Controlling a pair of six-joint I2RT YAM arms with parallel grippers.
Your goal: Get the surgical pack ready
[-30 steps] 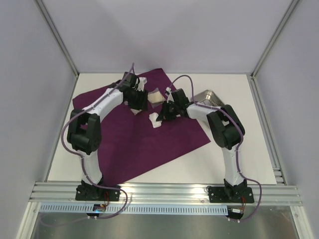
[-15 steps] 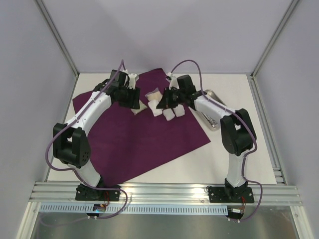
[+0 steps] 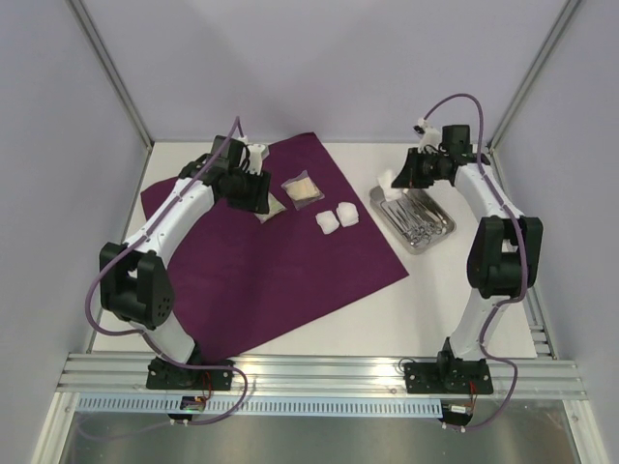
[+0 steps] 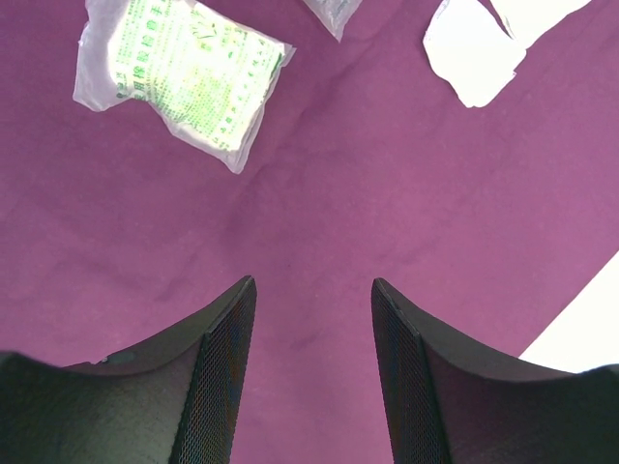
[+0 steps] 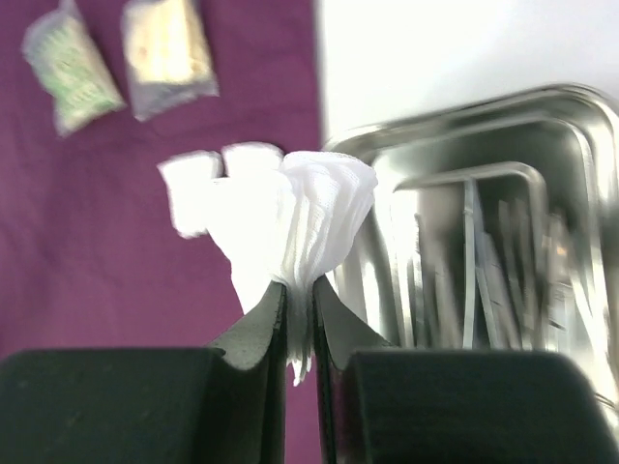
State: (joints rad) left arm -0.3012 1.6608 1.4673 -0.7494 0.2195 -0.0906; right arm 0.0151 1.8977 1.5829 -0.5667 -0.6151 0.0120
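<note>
The purple cloth (image 3: 280,271) lies spread at an angle across the white worktop (image 3: 455,300), one corner pointing toward the far wall. On its far part sit two clear packets, one with green print (image 4: 184,72) and one with a pale filling (image 3: 302,188), close beside each other. Just to the right of them are two white gauze pads (image 3: 338,219), side by side on the cloth.

The left pincer (image 4: 314,285) hovers over the cloth near the packets. Its fingers are spread apart with nothing between them, and bare purple fabric shows in the gap.

Off the cloth's right edge, the steel tray (image 5: 464,104) rests on the worktop with a cluster of steel instruments (image 3: 421,215) lying inside it.

The right pincer (image 5: 300,288) is raised above the tray's far left corner, clenched tight on a third gauze pad (image 5: 324,208), whose crumpled folds fan out beyond the fingertips.
</note>
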